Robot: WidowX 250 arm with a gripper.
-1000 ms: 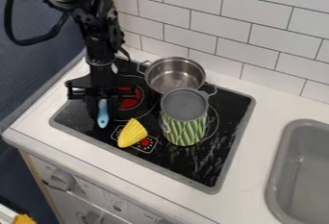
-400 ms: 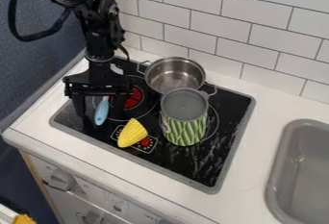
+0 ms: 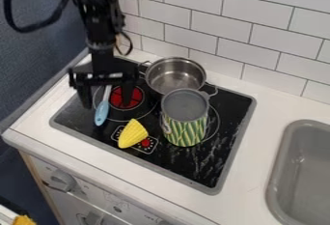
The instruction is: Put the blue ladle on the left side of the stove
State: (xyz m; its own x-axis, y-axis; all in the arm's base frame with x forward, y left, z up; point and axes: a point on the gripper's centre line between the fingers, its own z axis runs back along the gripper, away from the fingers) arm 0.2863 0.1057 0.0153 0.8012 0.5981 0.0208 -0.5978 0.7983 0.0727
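Note:
The gripper [image 3: 107,104] hangs over the left part of the black stove [image 3: 184,168], its two fingers spread wide apart. Between and below them lies the blue ladle [image 3: 101,113] on the stove's left side, its blue end toward the front and its pale handle running back under the gripper. Nothing is held. The ladle's far end is hidden behind the gripper. A red burner mark [image 3: 127,97] lies just right of the ladle.
A steel pot [image 3: 175,77] stands at the back of the stove, with a green-and-yellow patterned tin [image 3: 185,122] in front of it. A yellow corn-like piece [image 3: 132,133] lies near the front edge. A grey sink [image 3: 309,171] is at the right; a tiled wall rises behind.
The gripper has opened, let go of the ladle and risen toward the back. The ladle's blue end has shifted slightly left and forward, and more of its handle shows.

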